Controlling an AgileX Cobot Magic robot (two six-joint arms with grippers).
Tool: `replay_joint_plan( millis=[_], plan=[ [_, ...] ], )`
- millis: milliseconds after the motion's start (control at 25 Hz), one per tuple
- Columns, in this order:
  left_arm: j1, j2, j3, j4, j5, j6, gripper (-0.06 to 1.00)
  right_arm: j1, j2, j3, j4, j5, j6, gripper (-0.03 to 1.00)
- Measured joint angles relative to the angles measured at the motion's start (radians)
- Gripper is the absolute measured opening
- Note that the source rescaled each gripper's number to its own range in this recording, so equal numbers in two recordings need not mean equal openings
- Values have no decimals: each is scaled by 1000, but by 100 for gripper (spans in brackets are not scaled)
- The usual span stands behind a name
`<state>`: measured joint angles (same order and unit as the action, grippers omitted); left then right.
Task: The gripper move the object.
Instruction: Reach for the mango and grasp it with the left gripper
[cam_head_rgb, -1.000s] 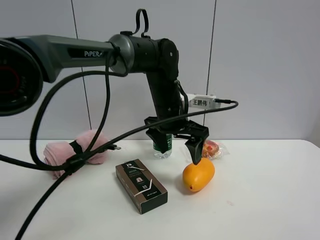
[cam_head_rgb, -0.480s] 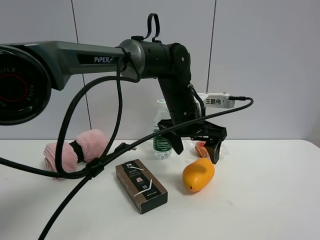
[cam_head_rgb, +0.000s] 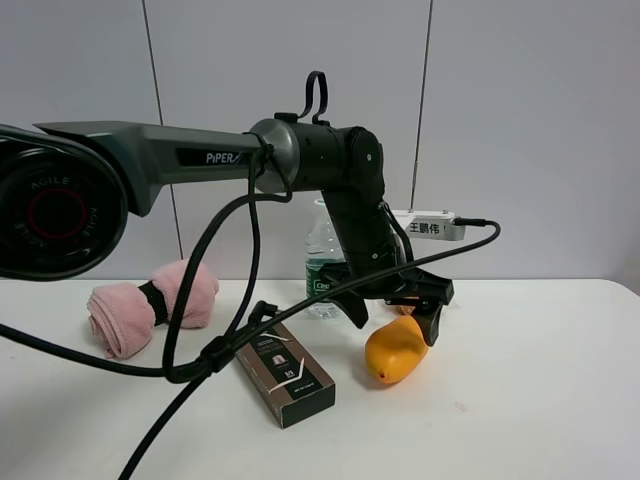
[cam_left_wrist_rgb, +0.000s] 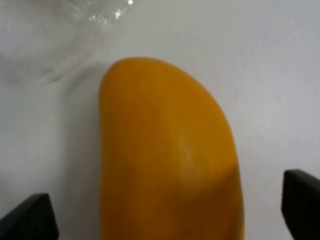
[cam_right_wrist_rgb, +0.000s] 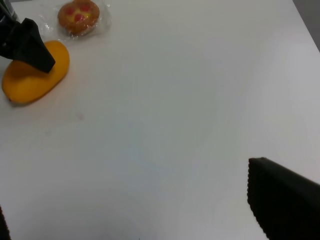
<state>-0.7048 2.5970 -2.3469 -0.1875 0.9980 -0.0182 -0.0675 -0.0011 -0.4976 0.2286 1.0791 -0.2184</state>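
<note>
On the far left of the white table (cam_head_rgb: 540, 400) we see a rolled pink towel (cam_head_rgb: 150, 305), with black cables (cam_head_rgb: 215, 350) looping in front of it. Next comes a brown box (cam_head_rgb: 283, 372) lying flat, and behind it a clear water bottle (cam_head_rgb: 322, 265) standing upright near the wall. Just right of the box is the mango (cam_head_rgb: 395, 350), lying on the table, not lifted. The left gripper (cam_head_rgb: 395, 330) is down over it: in the left wrist view its two black fingers (cam_left_wrist_rgb: 30, 220) stand wide, one on either side of the fruit, with table showing between each finger and the mango's skin, so the jaws straddle it without closing on it. A white bracket (cam_head_rgb: 428, 225) sticks out from that arm above. In the right wrist view a red-topped pastry (cam_right_wrist_rgb: 79, 16) in clear wrap lies just beyond the mango. The right gripper (cam_right_wrist_rgb: 125, 187) hangs over bare table well apart from the fruit; its fingers show only at opposite edges of that view, so we read its jaws as wide and holding nothing.
</note>
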Motion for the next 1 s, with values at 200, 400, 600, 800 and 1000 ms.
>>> replay_joint_plan(
  millis=[200,400,600,800,1000],
  plan=[
    [0,9,0,0,-17,8,82,0,0,0,0,0,0,100],
    [0,11,0,0,-32,40,82,0,0,0,0,0,0,100],
    [0,42,0,0,-36,47,82,0,0,0,0,0,0,100],
    [0,53,0,0,-52,63,82,0,0,0,0,0,0,100],
    [0,70,-1,0,-60,70,82,0,0,0,0,0,0,100]
  ],
)
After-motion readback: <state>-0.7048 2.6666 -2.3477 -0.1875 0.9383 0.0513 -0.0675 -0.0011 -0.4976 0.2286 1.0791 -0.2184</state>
